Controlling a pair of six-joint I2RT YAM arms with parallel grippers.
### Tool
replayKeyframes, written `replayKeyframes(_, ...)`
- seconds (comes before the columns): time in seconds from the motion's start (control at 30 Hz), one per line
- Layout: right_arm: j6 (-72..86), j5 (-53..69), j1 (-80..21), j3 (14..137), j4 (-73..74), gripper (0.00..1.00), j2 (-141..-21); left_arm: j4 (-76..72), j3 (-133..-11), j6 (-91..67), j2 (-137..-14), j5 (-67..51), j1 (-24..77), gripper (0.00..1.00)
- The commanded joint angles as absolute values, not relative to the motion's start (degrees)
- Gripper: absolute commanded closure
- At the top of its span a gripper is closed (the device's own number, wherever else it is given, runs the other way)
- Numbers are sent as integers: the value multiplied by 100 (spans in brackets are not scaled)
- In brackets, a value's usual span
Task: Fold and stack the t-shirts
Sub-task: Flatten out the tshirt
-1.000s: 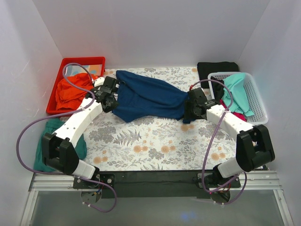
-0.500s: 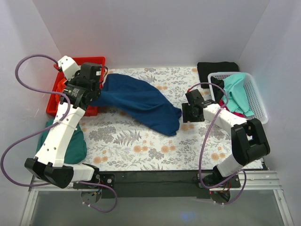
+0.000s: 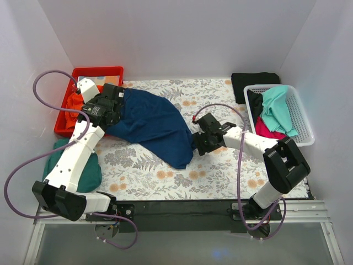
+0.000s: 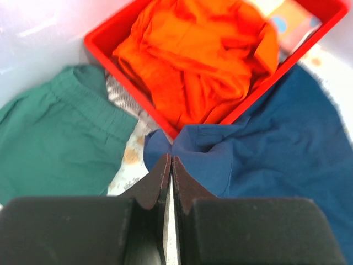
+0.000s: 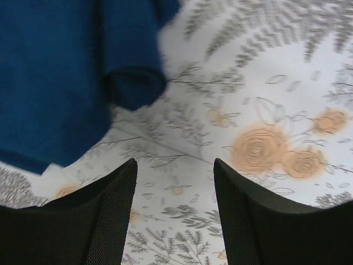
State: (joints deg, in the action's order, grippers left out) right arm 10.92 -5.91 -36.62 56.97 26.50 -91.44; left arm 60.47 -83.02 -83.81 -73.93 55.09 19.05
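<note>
My left pincer [image 4: 170, 165] is pinched tight on a puckered corner of the navy shirt [image 3: 157, 124], up at the far left corner of the tabletop [image 3: 165, 176], where the cloth lies against the tray [image 3: 96, 70]. My right pincer [image 5: 174, 164] stands wide with nothing in it. It hovers over bare flowered tabletop just beside the shirt's near right end, where a flap curls under itself.

The shirt lies as a rumpled slanting band from the far left corner toward the middle of the tabletop. It is not flat, so I judge the step in hand to be spreading it before any fold.

To do that well, I should slide the right pincer onto the curled end. It should come in low, with one jaw under the hem, so I take the edge and not a bunch of layers. I should close fully before I lift. Then I should draw my two ends apart evenly, toward the middle of the tabletop, so the cloth comes clear of the tray's rim and does not snag there. I should keep the left grip firm, because a slip would let the corner crumple.

More shirts wait in the basket [image 3: 302, 118] at the right edge.
</note>
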Motion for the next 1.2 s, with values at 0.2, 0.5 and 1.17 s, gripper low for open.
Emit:
replayKeyframes(0.2,510,-53,-4324,6530,2558,37,-9298,6082,-7884,-8526,-7251,5221,1828,100)
replayKeyframes(0.5,264,115,-4474,7242,2452,38,-10475,5880,-7752,-8341,-7207,5010,1626,100)
replayKeyframes(1.17,501,-1802,-2558,10059,3287,41,-12866,5468,-7550,-7981,-7444,4114,1477,100)
